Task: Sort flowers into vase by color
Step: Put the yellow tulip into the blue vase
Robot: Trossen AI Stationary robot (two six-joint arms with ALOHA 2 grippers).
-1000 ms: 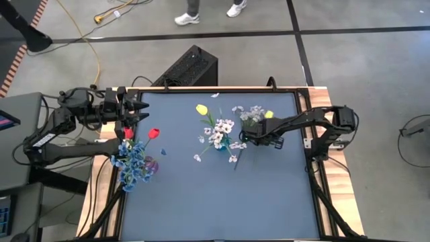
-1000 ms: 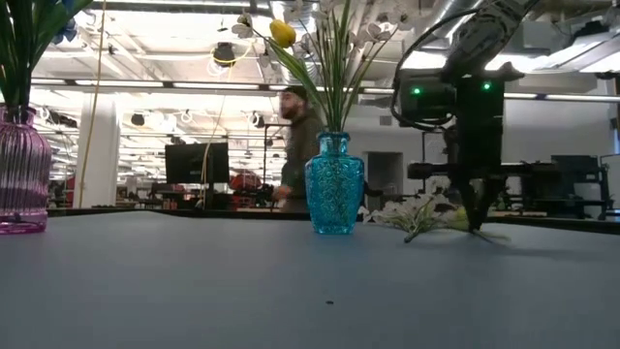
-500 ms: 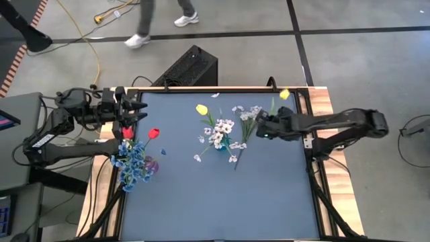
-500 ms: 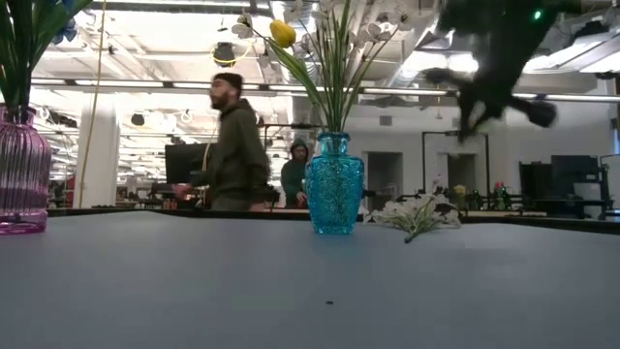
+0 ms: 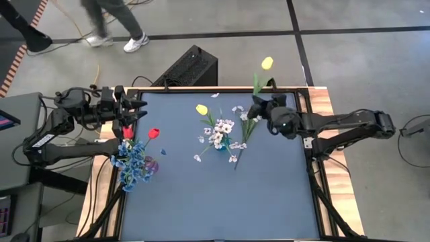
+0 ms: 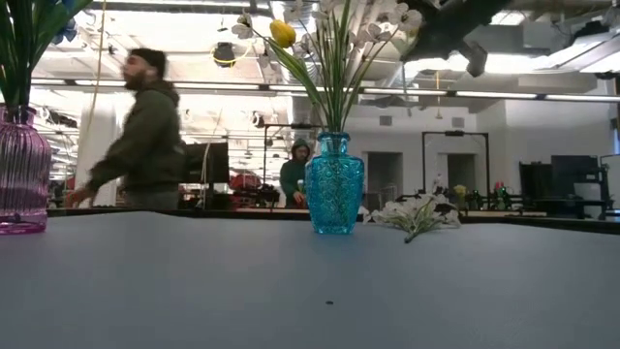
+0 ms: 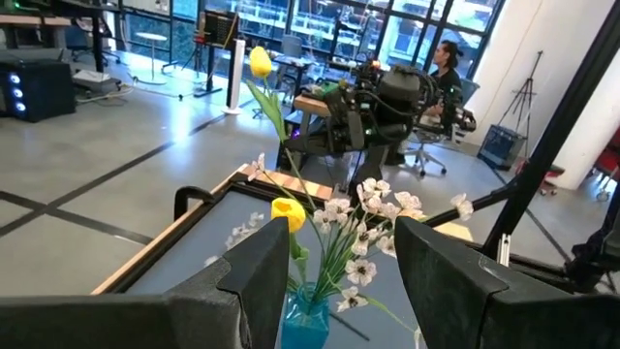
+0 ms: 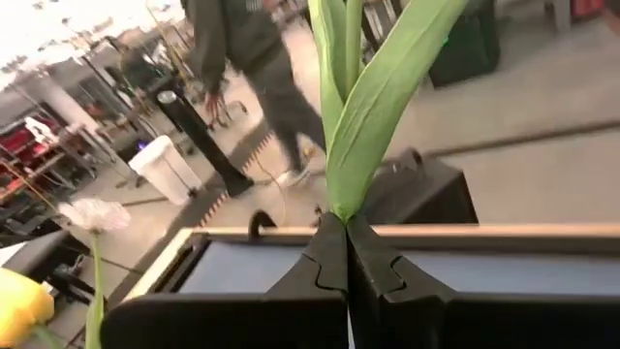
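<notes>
Looking down from above, the blue vase (image 5: 221, 144) mid-table holds white sprays (image 5: 222, 128) plus a yellow tulip (image 5: 201, 109); the purple vase (image 5: 149, 165) by the left edge has blue sprays (image 5: 134, 163) and red tulips (image 5: 154, 133). Loose white flowers (image 5: 236, 156) lie just beside the blue vase. Right gripper (image 5: 257, 102) is clamped shut on another yellow tulip's stem (image 5: 258, 82), bloom pointing out past the far edge. Left gripper (image 5: 141, 110) waits at the far-left corner, fingers apart, holding nothing. Low view: people walk behind the table. Right wrist: stem pinched, leaves running straight out from the fingers.

Yellow tulip (image 5: 267, 64) aloft (stem pinched)
</notes>
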